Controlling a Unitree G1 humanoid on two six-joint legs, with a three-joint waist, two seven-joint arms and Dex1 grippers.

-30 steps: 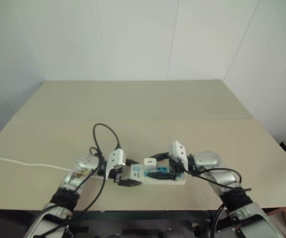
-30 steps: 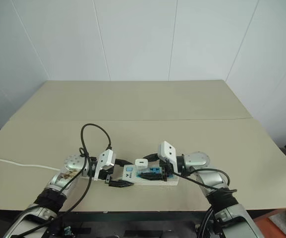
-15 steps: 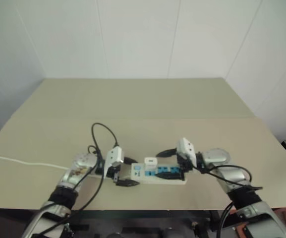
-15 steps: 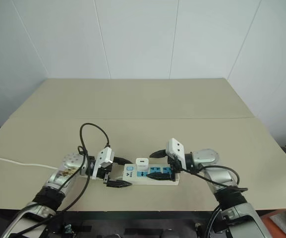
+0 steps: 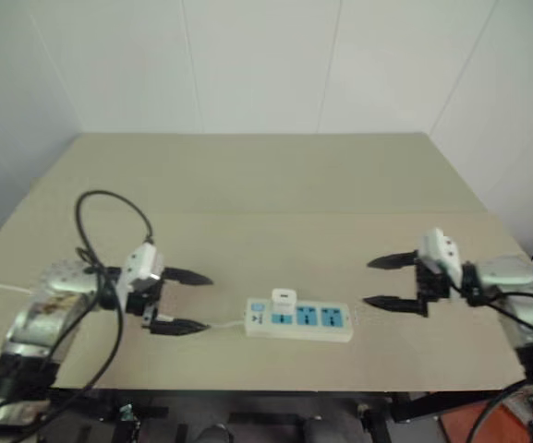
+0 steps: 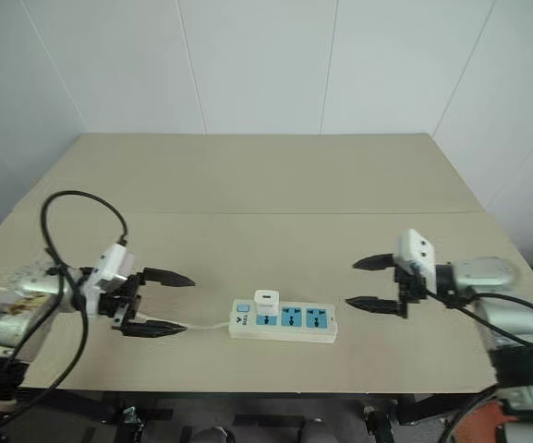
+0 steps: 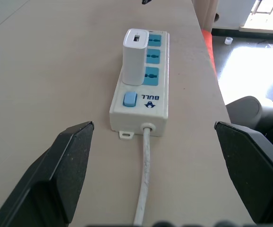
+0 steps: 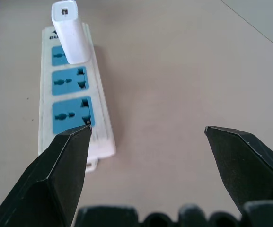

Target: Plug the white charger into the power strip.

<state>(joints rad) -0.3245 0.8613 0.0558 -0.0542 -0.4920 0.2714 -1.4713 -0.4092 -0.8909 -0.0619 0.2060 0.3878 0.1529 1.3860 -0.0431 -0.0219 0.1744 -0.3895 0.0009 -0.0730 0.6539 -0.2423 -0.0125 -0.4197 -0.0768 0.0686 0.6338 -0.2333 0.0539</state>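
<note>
Since a second ago both arms have drawn away from the power strip [image 6: 283, 319]: then the grippers crowded over it from either end, and now the left gripper [image 6: 166, 302] hangs well off to its left and the right gripper [image 6: 368, 282] well off to its right, each clear of the desk [image 6: 275, 185] top. Both pairs of fingers [image 7: 72, 165] stand spread wide and hold nothing. The strip lies flat near the front edge of the desk, a long white bar with blue socket faces, a small blue switch at its left end and a thin white cord [image 7: 145, 179] leaving that end toward the left gripper. The white charger [image 7: 135, 57], a small upright white block with a port in its top face, stands seated in the socket nearest the switch, leaving the other two sockets bare. Its prongs are hidden inside the socket. The cord's far run is hard to follow behind the left arm's black cable [image 6: 67, 217].
</note>
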